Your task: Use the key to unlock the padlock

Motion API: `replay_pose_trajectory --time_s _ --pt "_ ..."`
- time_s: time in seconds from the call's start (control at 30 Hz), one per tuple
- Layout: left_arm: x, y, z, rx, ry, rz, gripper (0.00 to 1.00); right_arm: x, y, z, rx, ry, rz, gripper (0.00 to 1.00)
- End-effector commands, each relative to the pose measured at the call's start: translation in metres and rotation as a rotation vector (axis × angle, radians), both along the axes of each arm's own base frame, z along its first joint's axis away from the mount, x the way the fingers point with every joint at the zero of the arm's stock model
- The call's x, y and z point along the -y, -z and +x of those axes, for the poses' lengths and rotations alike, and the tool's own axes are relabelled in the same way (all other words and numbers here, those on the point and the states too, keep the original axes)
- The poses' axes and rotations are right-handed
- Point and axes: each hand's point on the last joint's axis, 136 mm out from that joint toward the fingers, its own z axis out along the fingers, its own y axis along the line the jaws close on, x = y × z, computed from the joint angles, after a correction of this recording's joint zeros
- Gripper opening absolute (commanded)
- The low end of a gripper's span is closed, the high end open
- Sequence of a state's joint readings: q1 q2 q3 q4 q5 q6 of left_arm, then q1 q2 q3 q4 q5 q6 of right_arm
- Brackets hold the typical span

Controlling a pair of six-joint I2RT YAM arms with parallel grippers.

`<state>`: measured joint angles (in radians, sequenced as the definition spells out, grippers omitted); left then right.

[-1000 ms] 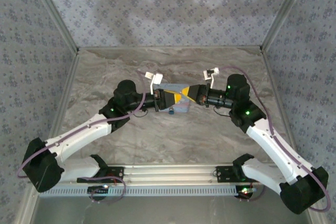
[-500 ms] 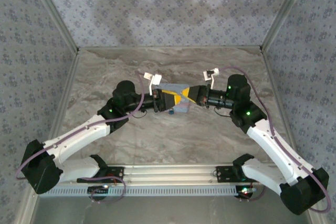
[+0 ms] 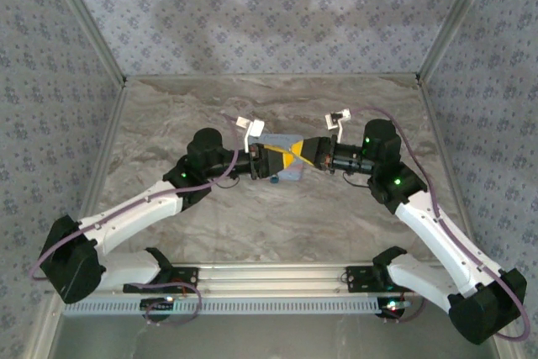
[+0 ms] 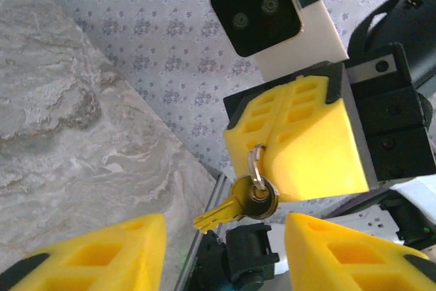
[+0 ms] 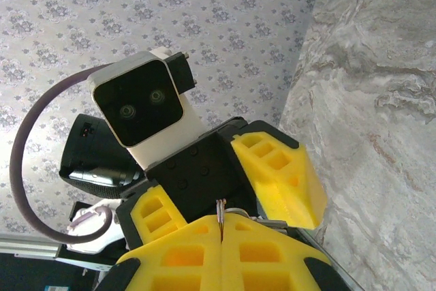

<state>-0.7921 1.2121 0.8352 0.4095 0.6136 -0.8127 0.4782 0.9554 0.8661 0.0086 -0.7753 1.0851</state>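
**Top external view: two grippers meet above the tin, the key in the right one**

Top external shows two arms, two grippers, one tin and one padlock on the marbled table. The left gripper and the right gripper face each other tip to tip over the light blue tin. The padlock, a tiny dark blue block, lies on the table against the tin's near edge, below the left gripper and untouched by either one. From this height the key cannot be made out.

The left wrist camera supplies it: one brass key hangs from one metal key ring. The right gripper's yellow fingers are pressed together on the ring, and the key dangles free beneath them, blade pointing down and to the left. The left gripper's own fingers stand wide apart at the bottom of that view, grasping nothing, with the key hanging in the gap between them and touching neither.

The right wrist camera shows its two pads clenched flat against each other, a thin sliver of the ring poking out of the seam. Beyond it the left gripper's spread fingers flank the tips.
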Motion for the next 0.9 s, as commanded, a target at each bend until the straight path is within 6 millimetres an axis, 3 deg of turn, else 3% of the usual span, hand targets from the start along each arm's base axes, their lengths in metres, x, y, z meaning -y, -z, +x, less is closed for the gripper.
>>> replay_pose_trajectory --time_s 0.0,0.37,0.7,0.87 --pt "0.002 -0.032 -0.006 0.071 0.028 -0.064 0.4 -0.001 -0.004 -0.006 0.011 -0.024 0.015 0.0" --pt "-0.002 -0.035 -0.009 0.084 0.025 -0.053 0.13 0.0 0.001 -0.008 -0.001 -0.028 0.006 0.0" --pt "-0.009 -0.031 -0.012 0.095 0.011 -0.01 0.0 0.004 0.006 -0.013 0.003 -0.041 -0.035 0.0" --pt "-0.013 -0.027 -0.015 0.096 0.009 0.039 0.0 0.006 0.009 -0.02 0.019 -0.075 -0.058 0.0"
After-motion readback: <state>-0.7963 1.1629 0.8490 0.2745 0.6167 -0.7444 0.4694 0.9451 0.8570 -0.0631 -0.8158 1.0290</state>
